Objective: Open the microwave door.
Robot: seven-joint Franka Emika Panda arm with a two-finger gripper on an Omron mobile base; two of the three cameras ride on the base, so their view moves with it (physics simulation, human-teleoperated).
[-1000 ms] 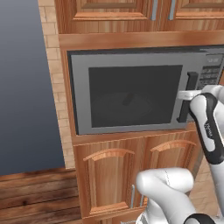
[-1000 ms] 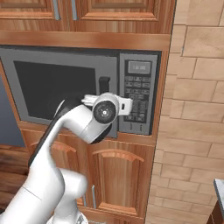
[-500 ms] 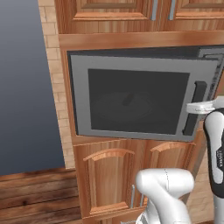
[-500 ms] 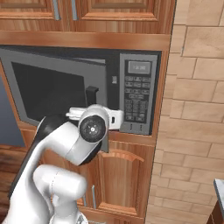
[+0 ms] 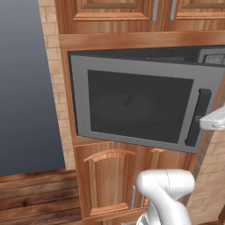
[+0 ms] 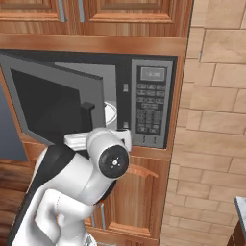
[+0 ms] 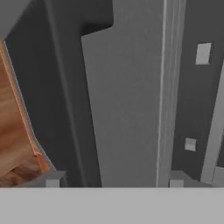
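The microwave door (image 5: 136,103) is a grey panel with a dark window, and it stands partly swung out on its left hinge. Its black vertical handle (image 5: 198,117) sits at the free right edge. My gripper (image 5: 205,123) is at that handle, coming in from the right. In the hand view the fingertips (image 7: 52,179) stand wide apart, open, with the door's grey edge (image 7: 127,109) and the dark handle (image 7: 65,92) between and ahead of them. From the right base the door (image 6: 48,103) angles outward, and the lit cavity shows behind it.
The dark keypad panel (image 6: 150,108) is right of the opening, and a white turntable plate (image 6: 111,114) lies inside. Brown wooden cabinet doors stand above (image 5: 114,13) and below (image 5: 107,182). A brick wall (image 6: 216,125) lies to the right, a grey wall (image 5: 24,88) to the left.
The door has swung from shut to partly open. My hand has moved outward with the handle, away from the keypad.
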